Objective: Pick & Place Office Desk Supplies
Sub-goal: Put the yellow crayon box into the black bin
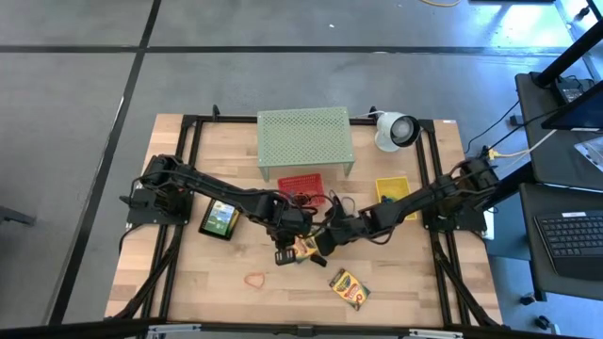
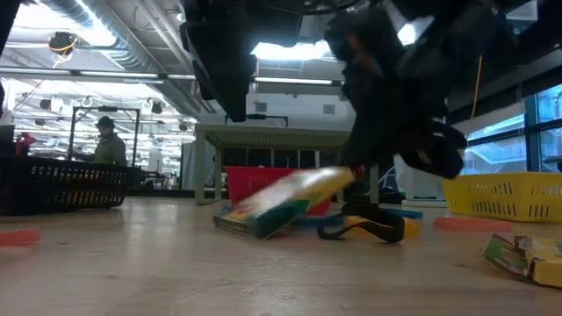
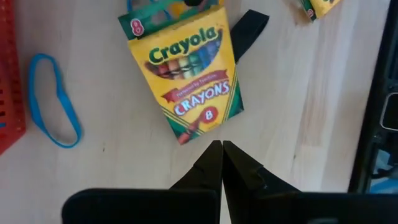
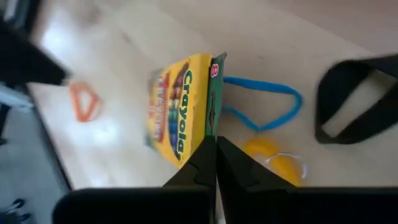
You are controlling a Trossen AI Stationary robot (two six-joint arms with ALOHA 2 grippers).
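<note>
Beside red basket [image 1: 303, 182], crayon box [image 1: 304, 248]

Both arms mid-table — left gripper [image 3: 222, 155] and right gripper [image 4: 216, 152] jaws together.

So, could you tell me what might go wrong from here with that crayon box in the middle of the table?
The right gripper seems to pinch only the edge of the crayon box, which the low view shows tilted with one end off the table, so it may twist or slip free. The left gripper, shut and empty, hangs close over the same box, so the arms could collide. A blue rubber band lies against the box and might get dragged along.
</note>
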